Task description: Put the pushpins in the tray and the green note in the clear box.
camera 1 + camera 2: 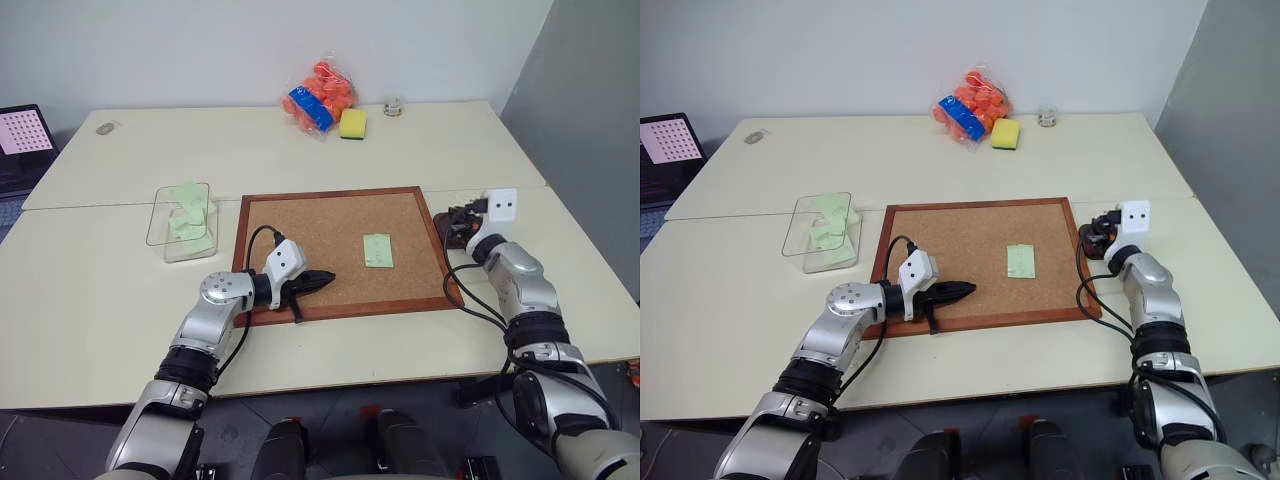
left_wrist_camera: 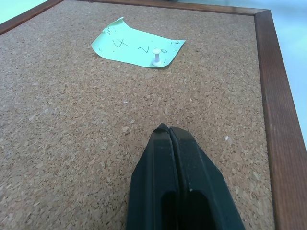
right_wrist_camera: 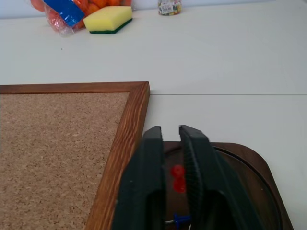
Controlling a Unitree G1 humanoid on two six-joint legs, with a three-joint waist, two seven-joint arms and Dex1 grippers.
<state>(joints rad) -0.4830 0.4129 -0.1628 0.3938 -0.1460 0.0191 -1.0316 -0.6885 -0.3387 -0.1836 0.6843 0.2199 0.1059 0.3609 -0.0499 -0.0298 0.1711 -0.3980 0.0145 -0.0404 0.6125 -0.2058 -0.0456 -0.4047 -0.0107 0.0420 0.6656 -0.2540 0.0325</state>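
Centrally on the pale tabletop (image 1: 120,310) lies the large wooden-framed corkboard (image 1: 300,235), and the small pale green paper note (image 1: 377,250) sits on its cork a little toward three o'clock of the board's middle. In the left wrist view this note carries handwritten marks and is fixed by a white-headed pushpin (image 2: 157,54) standing upright near one edge.

At about nine o'clock of the board, just beside its frame, stands the small transparent plastic box (image 1: 182,221); several other pale green sheets (image 1: 190,215) already lie inside it.

At three o'clock of the board, touching or nearly touching its frame, sits the shallow dark reddish-brown tray with rounded corners (image 3: 254,165). A red-headed pushpin (image 3: 178,178) and a blue-headed pushpin (image 3: 181,220) lie inside it, seen between the fingers in the right wrist view.

Over the board's seven o'clock corner hovers the left gripper (image 1: 318,280), its two black fingers pressed together with nothing between them, pointing toward the note but well apart from it.

Above the tray the right gripper (image 3: 170,130) is held with its fingers slightly parted, a narrow gap showing between them and nothing clamped there.

At twelve o'clock, near the table's far edge, a clear bag of orange items with a blue label (image 1: 320,97) lies just beside a thick yellow sponge with a green underside (image 1: 353,123), and a small jar (image 1: 393,106) stands near them.
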